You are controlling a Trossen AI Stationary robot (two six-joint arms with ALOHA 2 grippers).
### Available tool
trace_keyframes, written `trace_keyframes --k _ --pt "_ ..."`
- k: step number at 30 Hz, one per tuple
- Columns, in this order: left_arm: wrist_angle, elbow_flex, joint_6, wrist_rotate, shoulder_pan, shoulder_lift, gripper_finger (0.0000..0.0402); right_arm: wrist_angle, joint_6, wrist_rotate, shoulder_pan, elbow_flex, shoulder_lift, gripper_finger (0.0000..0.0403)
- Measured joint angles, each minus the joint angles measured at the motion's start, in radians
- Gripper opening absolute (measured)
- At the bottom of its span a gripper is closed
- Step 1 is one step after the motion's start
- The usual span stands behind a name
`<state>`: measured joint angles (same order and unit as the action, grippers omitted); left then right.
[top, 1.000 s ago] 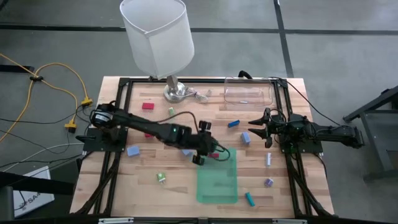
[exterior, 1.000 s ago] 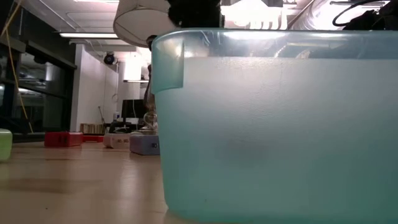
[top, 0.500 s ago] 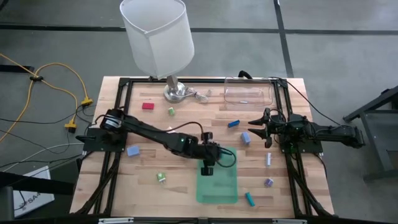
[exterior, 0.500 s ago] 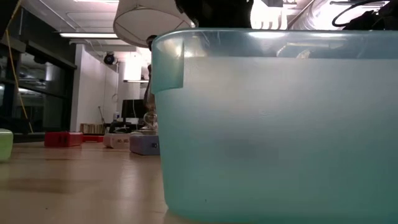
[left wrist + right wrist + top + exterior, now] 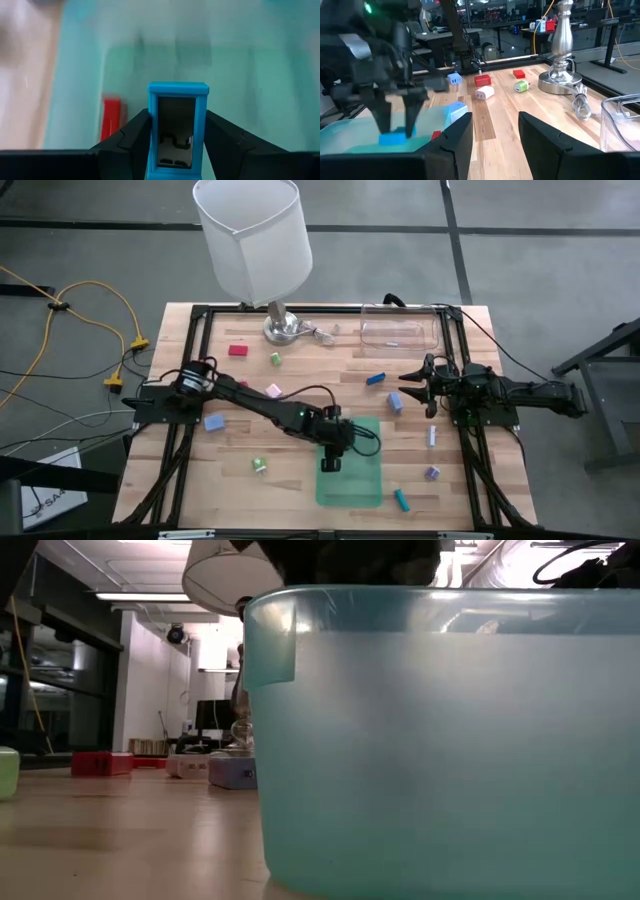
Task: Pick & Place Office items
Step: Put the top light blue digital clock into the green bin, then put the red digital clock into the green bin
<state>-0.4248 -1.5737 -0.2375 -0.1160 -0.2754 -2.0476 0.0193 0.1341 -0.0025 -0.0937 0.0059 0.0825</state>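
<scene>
Left gripper (image 5: 331, 464): hung over the green tray (image 5: 365, 485), near its 10 o'clock corner, arm reaching across the table from the left side.
Left fingers (image 5: 131, 135): clamped on a blue block (image 5: 178, 127), one finger on each side; block upright in the left wrist view, open frame with a dark centre.
Blue block, other view: seen from the right wrist as a blue piece (image 5: 393, 138) at the tips of the left gripper, just above the tray floor; contact with the floor could not be told.
Tray contents: a red piece (image 5: 111, 120) lay on the tray floor beside the held block.
Right gripper (image 5: 408, 384): waited at 3 o'clock of the table, above the wood, pointing toward centre.
Right fingers (image 5: 457, 137): apart, nothing between them.
Loose items: red block (image 5: 238, 350) and green piece (image 5: 275, 359) at 11 o'clock; pink piece (image 5: 273, 391) near the left arm; teal stick (image 5: 401, 500) at 5 o'clock, just off the tray.
Lamp (image 5: 255, 245): stood at 12 o'clock.
Clear container (image 5: 400, 330): at 1 o'clock.
</scene>
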Motion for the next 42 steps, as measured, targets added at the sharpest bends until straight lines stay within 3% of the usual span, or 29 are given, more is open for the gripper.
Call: trace_keyframes --k 7,29,34,42 --pt "0.036 -0.003 0.019 0.083 0.032 -0.044 0.0164 0.000 0.000 -0.001 0.000 0.000 0.013 0.0146" --pt "0.052 -0.002 0.087 0.061 0.044 -0.036 0.0181 -0.002 0.000 -0.001 0.000 0.000 0.039 0.0146" --pt "0.058 -0.002 0.132 0.053 0.044 0.030 0.0182 -0.001 0.000 -0.001 0.000 0.000 0.039 0.0146" --pt "-0.142 -0.002 0.085 -0.029 0.051 0.147 0.0182 -0.001 0.000 -0.001 0.000 0.000 0.039 0.0146"
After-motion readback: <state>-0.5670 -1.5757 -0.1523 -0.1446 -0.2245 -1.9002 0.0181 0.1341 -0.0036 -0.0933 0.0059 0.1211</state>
